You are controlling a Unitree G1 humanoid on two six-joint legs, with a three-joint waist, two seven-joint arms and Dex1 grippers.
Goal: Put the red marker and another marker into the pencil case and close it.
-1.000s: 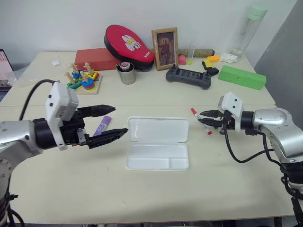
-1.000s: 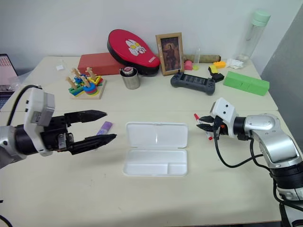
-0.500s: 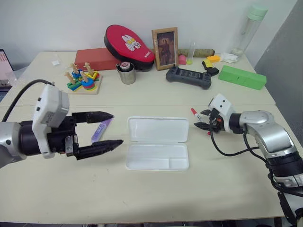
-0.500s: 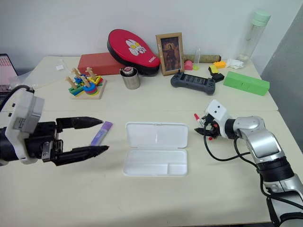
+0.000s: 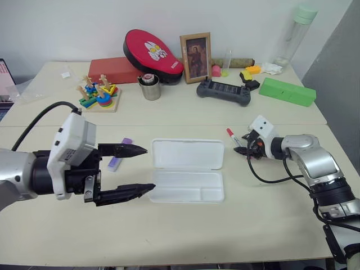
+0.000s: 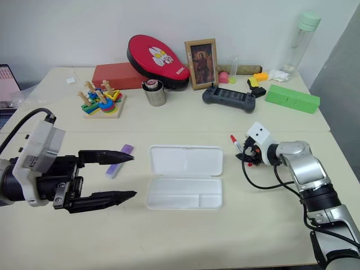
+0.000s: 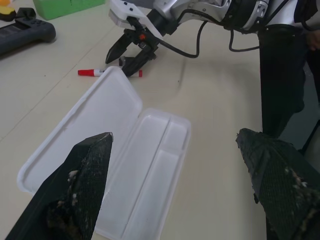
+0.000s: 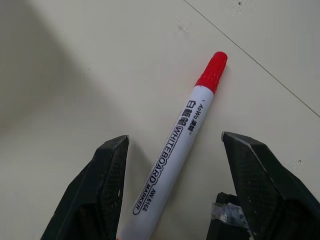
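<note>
The red marker (image 8: pixel 200 100), white-barrelled with a red cap, lies flat on the table just right of the pencil case (image 5: pixel 187 170). My right gripper (image 5: pixel 242 144) is down at the table and open, one finger on each side of the marker's barrel. The white pencil case lies open, lid folded back and its divided tray bare. The other marker, a purple highlighter (image 6: pixel 126 149), lies left of the case, partly hidden behind my left gripper (image 5: pixel 149 169). That gripper hovers wide open and points at the case's left end with nothing in it.
Along the back of the table stand a red box (image 5: pixel 115 68), a red oval case (image 5: pixel 153 53), a picture frame (image 5: pixel 196 57), a metal cup (image 5: pixel 150 88), a wooden stacking toy (image 5: pixel 100 94), a black controller (image 5: pixel 224 91), a green box (image 5: pixel 287 91) and a tall bottle (image 5: pixel 298 34).
My right gripper has come down to the table and spread its fingers either side of the red marker. The left gripper has drifted a little toward the case.
</note>
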